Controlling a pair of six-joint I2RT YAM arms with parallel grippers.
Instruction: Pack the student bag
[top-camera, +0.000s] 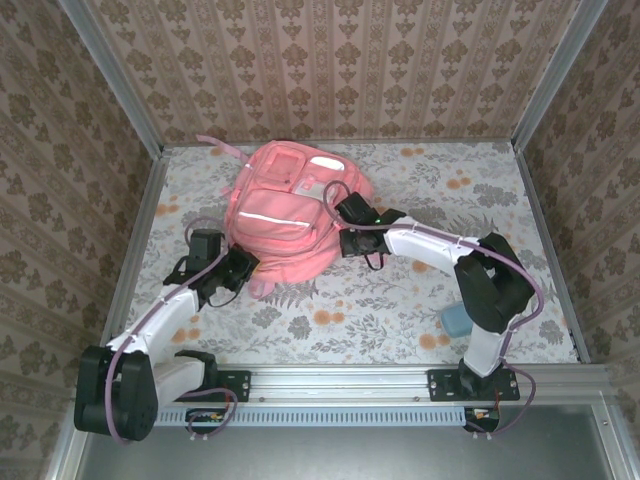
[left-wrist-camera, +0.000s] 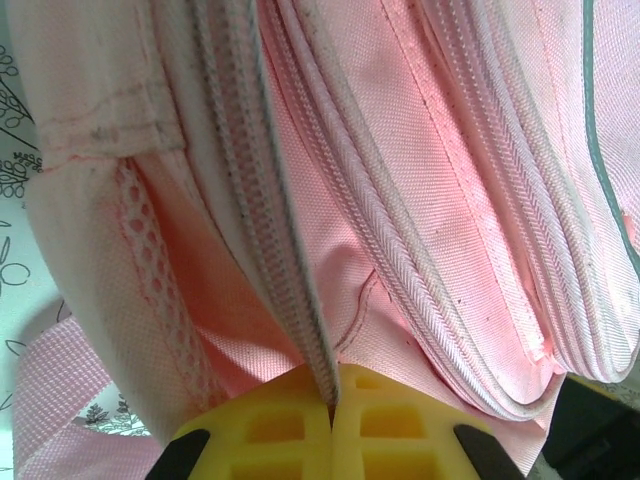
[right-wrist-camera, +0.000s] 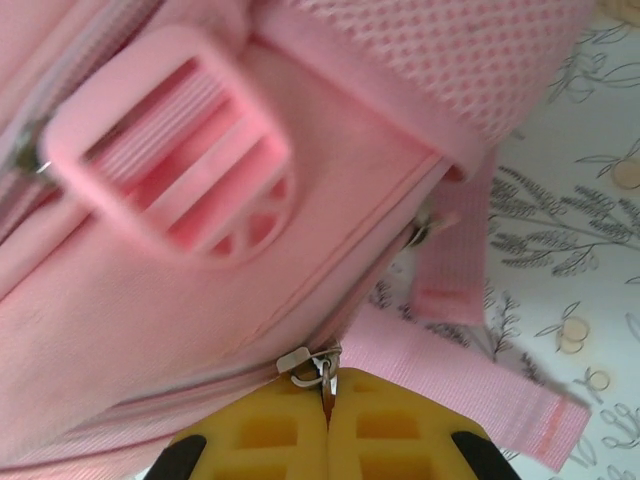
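Pinching zipper tape (left-wrist-camera: 262, 230) of student bag (top-camera: 285, 215), left gripper (left-wrist-camera: 332, 390) clamped | right gripper (right-wrist-camera: 328, 388) clamped on zipper pull (right-wrist-camera: 312, 364) at its tips | risk: thin pull slips if tugged off-line

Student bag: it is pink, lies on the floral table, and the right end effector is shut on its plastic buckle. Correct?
No. The right end effector is shut on the metal zipper pull, not the buckle, which sits free farther up in the right wrist view. The student bag is pink and lies on the floral table.
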